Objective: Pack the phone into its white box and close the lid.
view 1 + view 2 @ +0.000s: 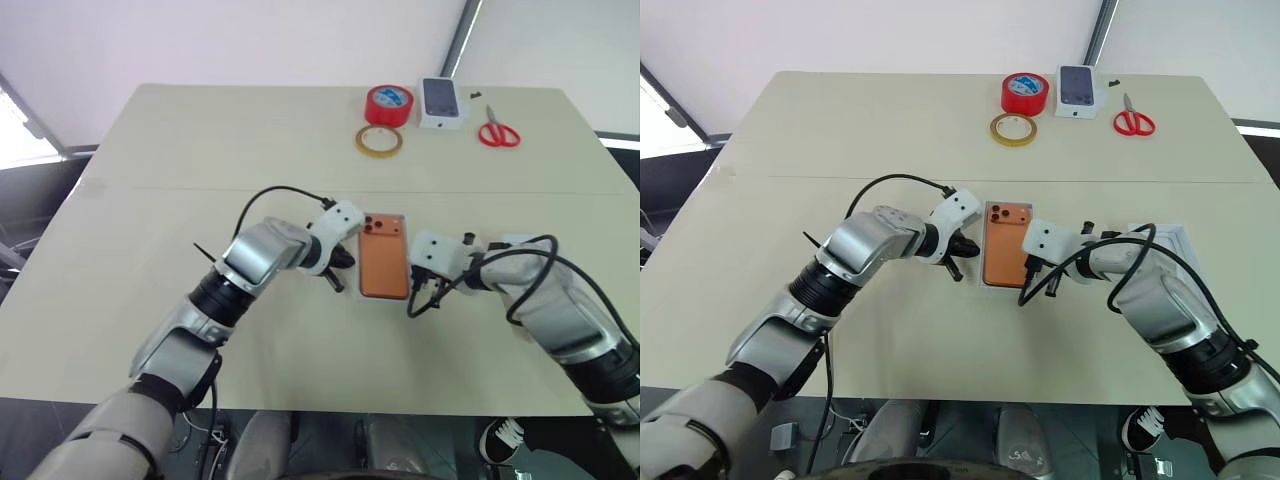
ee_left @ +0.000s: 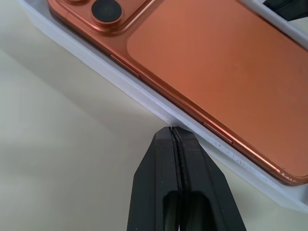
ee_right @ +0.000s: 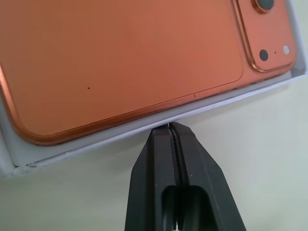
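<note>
Left gripper (image 2: 173, 131): fingers pressed fully together, nothing between them, tips at the outer wall of the white box (image 2: 144, 98) on its long left side. Right gripper (image 3: 169, 126): likewise clenched and empty, tips against the box's opposite long wall. Whether either tip actually touches the wall cannot be told.

The phone (image 1: 384, 256) lies back-up inside the white box, orange back showing, camera cluster at the far end, white rim visible around it. Box sits mid-table (image 1: 200, 150) between the two grippers. No lid on the box.

Far edge of table: red tape roll (image 1: 389, 104), a thin yellowish tape ring (image 1: 379, 141) just in front of it, small white carton printed with a dark phone (image 1: 443, 102), red-handled scissors (image 1: 497, 130) to its right.
</note>
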Action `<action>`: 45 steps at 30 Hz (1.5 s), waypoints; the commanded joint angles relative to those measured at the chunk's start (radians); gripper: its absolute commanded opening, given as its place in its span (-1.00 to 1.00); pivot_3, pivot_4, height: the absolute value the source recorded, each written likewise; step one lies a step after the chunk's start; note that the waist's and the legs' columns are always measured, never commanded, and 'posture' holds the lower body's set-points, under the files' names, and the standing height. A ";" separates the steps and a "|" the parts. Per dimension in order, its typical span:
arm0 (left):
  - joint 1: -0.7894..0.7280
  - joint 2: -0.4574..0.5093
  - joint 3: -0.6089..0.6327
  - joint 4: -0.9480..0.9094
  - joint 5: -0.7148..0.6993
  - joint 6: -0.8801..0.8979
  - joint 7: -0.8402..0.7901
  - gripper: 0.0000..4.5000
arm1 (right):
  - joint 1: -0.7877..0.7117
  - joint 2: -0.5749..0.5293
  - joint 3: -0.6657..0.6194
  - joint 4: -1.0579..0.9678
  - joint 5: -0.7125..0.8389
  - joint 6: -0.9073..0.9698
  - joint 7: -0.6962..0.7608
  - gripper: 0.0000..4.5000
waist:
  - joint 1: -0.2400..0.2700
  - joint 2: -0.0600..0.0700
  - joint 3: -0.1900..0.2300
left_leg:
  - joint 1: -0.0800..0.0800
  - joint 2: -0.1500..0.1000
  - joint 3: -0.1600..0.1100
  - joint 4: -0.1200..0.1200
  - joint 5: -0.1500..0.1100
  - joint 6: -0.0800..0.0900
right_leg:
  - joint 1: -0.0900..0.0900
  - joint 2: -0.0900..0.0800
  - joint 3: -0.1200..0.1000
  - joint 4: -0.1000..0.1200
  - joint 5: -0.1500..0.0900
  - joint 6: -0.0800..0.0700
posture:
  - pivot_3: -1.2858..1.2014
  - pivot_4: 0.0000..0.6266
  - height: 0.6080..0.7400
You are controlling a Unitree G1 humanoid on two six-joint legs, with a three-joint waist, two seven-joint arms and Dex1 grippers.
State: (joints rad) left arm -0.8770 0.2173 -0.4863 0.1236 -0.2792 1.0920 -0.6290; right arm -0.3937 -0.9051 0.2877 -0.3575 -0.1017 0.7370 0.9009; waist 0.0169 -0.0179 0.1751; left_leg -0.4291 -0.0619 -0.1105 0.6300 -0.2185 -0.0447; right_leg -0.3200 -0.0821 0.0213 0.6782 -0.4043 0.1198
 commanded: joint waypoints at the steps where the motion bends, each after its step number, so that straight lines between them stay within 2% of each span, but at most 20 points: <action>1: 0.004 -0.119 -0.061 -0.058 -0.043 0.012 -0.042 -0.98 | 0.039 -0.039 -0.064 -0.129 0.042 -0.007 0.036 -1.00 | -0.002 0.000 0.000 | -0.001 0.000 0.000 0.000 0.000 0.000 | 0.000 0.000 0.000 0.000 0.000 0.000 | 0.03 -0.52 1.00; 12: -0.010 -0.281 -0.069 0.011 -0.022 0.030 -0.039 -0.98 | 0.232 -0.139 -0.213 -0.166 0.053 0.003 0.050 -1.00 | -0.004 0.000 0.000 | -0.001 0.000 0.001 0.000 0.000 0.000 | 0.000 0.001 0.000 0.000 0.000 0.000 | 0.03 -0.52 1.00; 19: -0.037 -0.326 -0.047 0.088 0.005 -0.002 -0.034 -0.98 | 0.321 -0.160 -0.270 -0.187 0.056 0.004 0.055 -1.00 | -0.003 0.000 0.000 | -0.001 0.000 0.001 0.000 0.000 0.000 | 0.000 0.000 0.000 0.000 0.000 0.000 | 0.03 -0.52 1.00; 36: -0.091 -0.358 0.003 0.237 0.062 -0.093 -0.036 -0.98 | 0.386 -0.161 -0.312 -0.180 0.047 -0.001 0.040 -1.00 | -0.006 0.000 0.000 | 0.000 0.000 0.001 0.001 0.000 0.000 | 0.000 0.000 0.000 0.000 0.000 0.000 | 0.03 -0.52 1.00; 45: -0.069 -0.343 -0.025 0.185 0.062 -0.063 -0.072 -0.98 | 0.369 -0.161 -0.311 -0.154 0.041 -0.011 0.034 -1.00 | -0.008 0.000 0.000 | 0.000 0.001 0.001 0.001 0.000 0.000 | 0.000 0.001 0.000 0.001 0.000 0.000 | 0.03 -0.52 1.00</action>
State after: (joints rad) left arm -0.9440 -0.0978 -0.4929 0.3688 -0.2010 1.0359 -0.6733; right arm -0.0046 -1.0769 -0.0294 -0.4685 -0.0922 0.7590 0.9287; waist 0.0088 -0.0177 0.1750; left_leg -0.4293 -0.0611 -0.1092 0.6309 -0.2187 -0.0443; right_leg -0.3201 -0.0813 0.0213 0.6791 -0.4044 0.1200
